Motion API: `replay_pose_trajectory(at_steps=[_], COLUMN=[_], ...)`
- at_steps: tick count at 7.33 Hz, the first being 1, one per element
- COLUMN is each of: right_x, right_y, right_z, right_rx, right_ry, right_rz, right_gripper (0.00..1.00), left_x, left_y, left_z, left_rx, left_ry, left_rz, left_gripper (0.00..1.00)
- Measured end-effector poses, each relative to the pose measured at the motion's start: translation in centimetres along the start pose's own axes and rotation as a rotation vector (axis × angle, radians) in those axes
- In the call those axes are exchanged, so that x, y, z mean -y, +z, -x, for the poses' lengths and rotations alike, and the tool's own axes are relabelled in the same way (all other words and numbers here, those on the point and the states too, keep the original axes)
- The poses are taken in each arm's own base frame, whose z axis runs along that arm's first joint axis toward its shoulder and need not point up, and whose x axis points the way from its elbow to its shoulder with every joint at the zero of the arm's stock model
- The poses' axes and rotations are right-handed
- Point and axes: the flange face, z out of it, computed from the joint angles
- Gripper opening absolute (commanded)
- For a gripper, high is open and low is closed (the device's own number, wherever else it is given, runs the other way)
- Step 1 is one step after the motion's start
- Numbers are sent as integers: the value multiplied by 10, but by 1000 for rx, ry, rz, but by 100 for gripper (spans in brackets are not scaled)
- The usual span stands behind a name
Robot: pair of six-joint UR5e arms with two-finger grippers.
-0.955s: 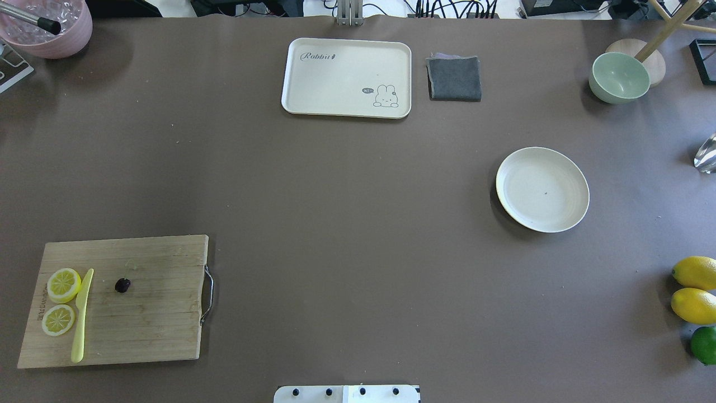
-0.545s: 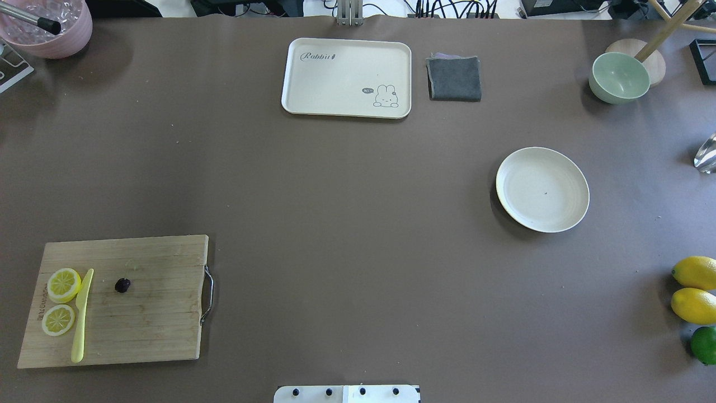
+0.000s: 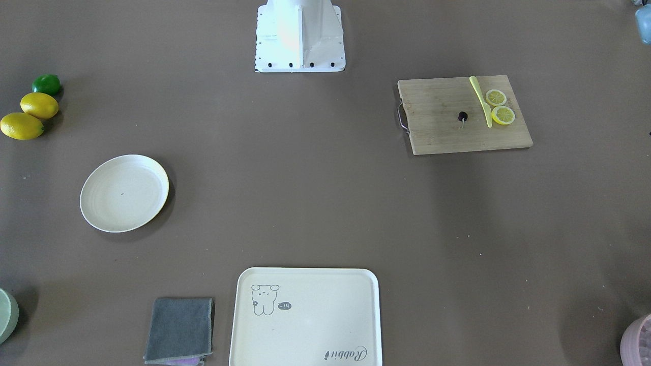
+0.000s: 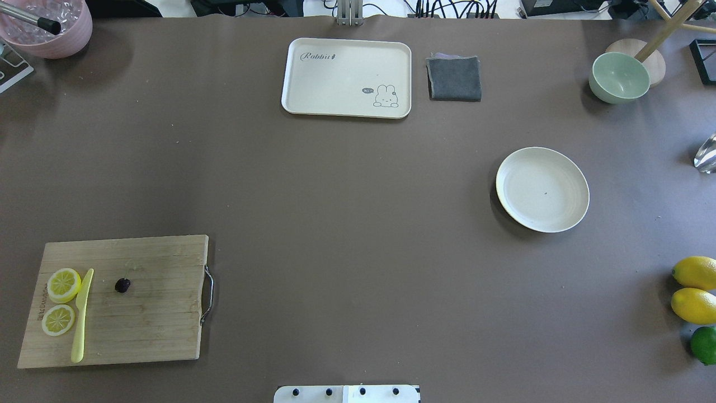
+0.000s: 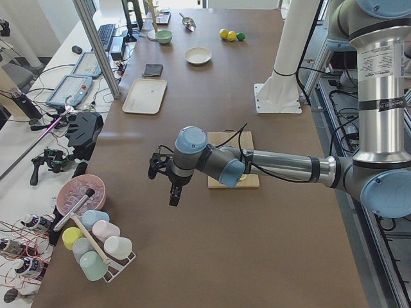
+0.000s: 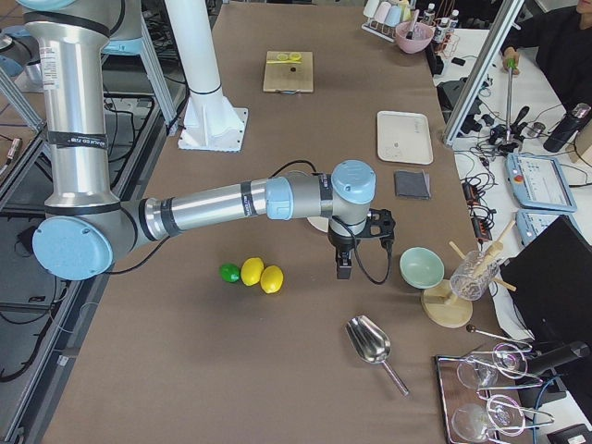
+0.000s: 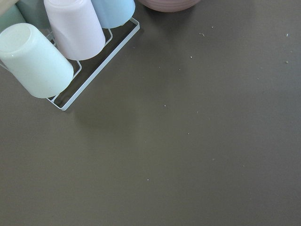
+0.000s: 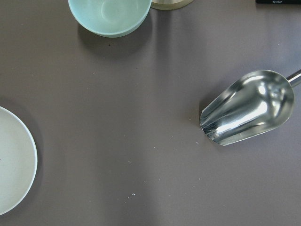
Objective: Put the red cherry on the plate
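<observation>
From overhead, you will find nothing moved since the earlier pictures: the red cherry lies at the same spot on the cutting board, just beside the yellow knife. The plate sits well apart across the bench, with nothing on it but a dark speck. No arm enters this view.

Facing the robot, you see the same layout mirrored: the cherry on the board, its stem pointing toward the camera, and the plate far off on the other side.

From the left end, the left pincer hangs over the bench beside the board, pointing down. How far open it is cannot be told from here.

From the right end, the right pincer hangs pointing down between the plate and the green bowl. Its opening cannot be told either.

The left wrist camera shows you only upturned cups in a wire rack and bare bench, no fingers.

The right wrist camera shows you the plate's edge, the bowl and a metal scoop, no fingers.
</observation>
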Motion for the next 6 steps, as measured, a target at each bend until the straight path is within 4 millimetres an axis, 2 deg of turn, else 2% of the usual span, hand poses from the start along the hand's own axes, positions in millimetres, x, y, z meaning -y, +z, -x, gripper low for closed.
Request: replay_pose_trajectory(at_steps=[2,4,6], right_x=[8,21,30], right_y=[-5,-5,18], right_z=[8,26,56], right_rx=[1,7,31], right_ry=[-17,-90,-168], right_rz=[-13,-53,-96], right_gripper=[100,100,100], left_x=[11,20,23], left_y=[-3,-2,11], left_z=[-10,-26,-34], left_rx=[-6,-39,-69], left_ry=[20,84,119], left_rz=[-17,-67,-98], left_gripper=[98,98,98])
